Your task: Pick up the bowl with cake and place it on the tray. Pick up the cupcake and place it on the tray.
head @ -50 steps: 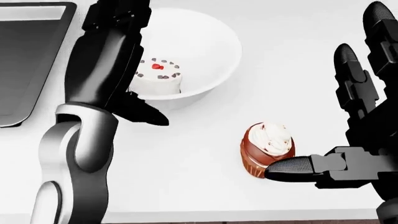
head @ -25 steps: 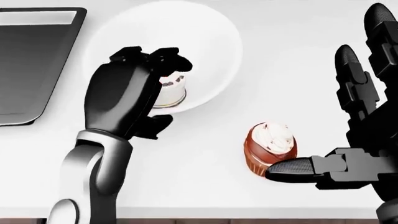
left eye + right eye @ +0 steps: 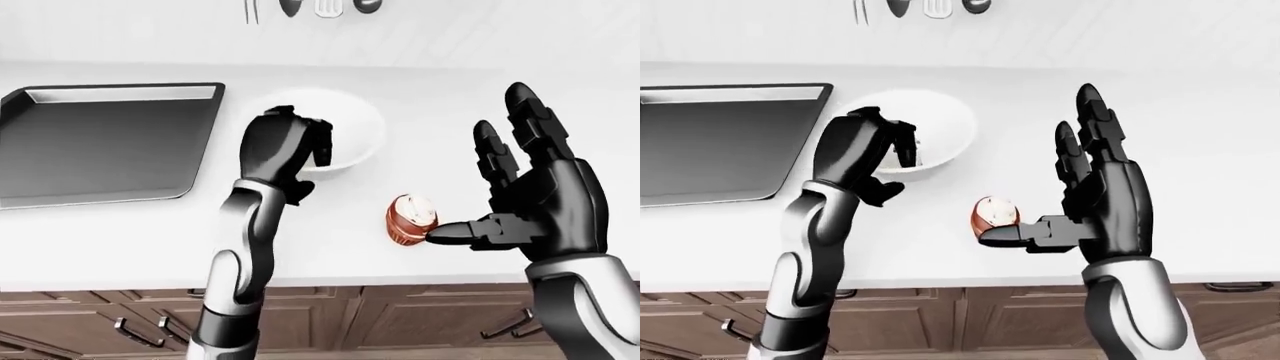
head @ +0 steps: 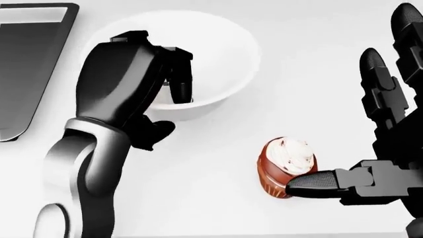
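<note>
Since half a second ago, the left hand [image 4: 142, 74] has been shifted up and to the left in the head view, and its fingers [image 4: 180, 74] are now curled down around the cake inside the bowl, mostly hiding it. The bowl [image 4: 224, 54] is seen to rest on the white table [image 4: 311, 74], just right of the tray [image 3: 110, 142], apart from it and not on it. Whether the cake is actually clamped cannot be told: two fingers are hooked inside the bowl and the thumb [image 4: 153, 133] is held on the near side, but contact is hidden by the hand itself.

The cupcake [image 4: 285, 166] is shown upright on the table, lower right of the bowl and well apart from it, with white frosting above a brown wrapper. The right hand [image 3: 535, 206] is held beside it with its fingers [image 3: 525, 127] fairly close together and pointing up, nothing held. Its thumb [image 4: 317, 182] is stretched sideways toward the cupcake, and its tip is seen at the cupcake's lower right side, touching or nearly so.

The dark tray lies on the table at the left of both eye views. Wooden cabinet fronts [image 3: 400, 322] are seen below the table edge, and hanging utensils [image 3: 310, 7] at the top.
</note>
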{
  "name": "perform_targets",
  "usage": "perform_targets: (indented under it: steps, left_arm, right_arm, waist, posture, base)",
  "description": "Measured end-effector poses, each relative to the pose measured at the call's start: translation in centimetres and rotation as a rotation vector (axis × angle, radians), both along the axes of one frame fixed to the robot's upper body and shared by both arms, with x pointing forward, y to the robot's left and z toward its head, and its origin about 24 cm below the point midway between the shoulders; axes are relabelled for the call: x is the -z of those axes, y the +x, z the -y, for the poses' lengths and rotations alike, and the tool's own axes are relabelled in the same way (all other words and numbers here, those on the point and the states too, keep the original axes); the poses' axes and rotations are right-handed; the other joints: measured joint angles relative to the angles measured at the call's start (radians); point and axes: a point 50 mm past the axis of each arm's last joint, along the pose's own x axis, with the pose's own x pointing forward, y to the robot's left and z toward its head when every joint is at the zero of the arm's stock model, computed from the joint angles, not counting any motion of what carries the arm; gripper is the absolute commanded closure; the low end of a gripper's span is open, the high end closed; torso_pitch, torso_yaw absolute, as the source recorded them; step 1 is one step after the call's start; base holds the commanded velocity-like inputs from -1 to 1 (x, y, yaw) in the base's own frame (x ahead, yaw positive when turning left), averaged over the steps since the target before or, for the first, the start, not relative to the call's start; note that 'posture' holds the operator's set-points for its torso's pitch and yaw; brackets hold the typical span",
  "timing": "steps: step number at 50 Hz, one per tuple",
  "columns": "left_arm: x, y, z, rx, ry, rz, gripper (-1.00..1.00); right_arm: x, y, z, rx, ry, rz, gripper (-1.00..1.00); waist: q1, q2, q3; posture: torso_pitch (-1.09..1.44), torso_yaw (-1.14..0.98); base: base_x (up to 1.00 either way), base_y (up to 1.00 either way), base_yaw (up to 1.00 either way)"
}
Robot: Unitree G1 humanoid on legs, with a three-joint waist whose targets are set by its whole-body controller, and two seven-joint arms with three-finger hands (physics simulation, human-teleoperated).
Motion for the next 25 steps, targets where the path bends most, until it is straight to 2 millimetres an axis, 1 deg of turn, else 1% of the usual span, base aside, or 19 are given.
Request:
perform_targets:
  steps: [6, 10, 13, 20, 25]
  left_arm:
    - [-2.6, -0.5, -0.8, -0.027, -0.007, 0.043, 1.0]
    - [-4.2, -1.2, -1.1, -0.03, -0.013, 0.09, 1.0]
    - [-5.1, -1.7, -1.0, -0.022, -0.013, 0.118, 1.0]
    - [-6.1, -2.4, -1.0, -0.017, -0.01, 0.132, 1.0]
    - [-6.7, -2.5, -1.3, -0.028, -0.017, 0.136, 1.0]
  right_arm:
    - [0.0, -0.3, 0.5, 0.005, -0.012, -0.011, -1.0]
    - [-0.2, -0.5, 0.3, -0.015, -0.039, -0.015, -1.0]
    - [-0.5, -0.6, 0.0, -0.025, -0.083, -0.015, -1.0]
    - [0.1, -0.4, -1.1, -0.049, -0.166, -0.038, -1.0]
    - [0.7, 0.1, -1.5, -0.044, -0.248, -0.063, -1.0]
  waist:
    - [0.0, -0.004, 0.009]
    - [0.0, -0.007, 0.011]
    - [0.002, -0.011, 0.012]
    - [0.002, -0.019, 0.019]
    - [0.003, -0.019, 0.024]
  posture:
    - [0.0, 0.0]
    - [0.0, 0.0]
    - [0.0, 0.0]
    - [0.0, 0.0]
    - [0.0, 0.0]
  base:
    - [0.0, 0.0, 0.0]
    - [0.0, 0.0, 0.0]
    - [0.0, 0.0, 0.0]
    - [0.0, 0.0, 0.0]
    - [0.0, 0.0, 0.0]
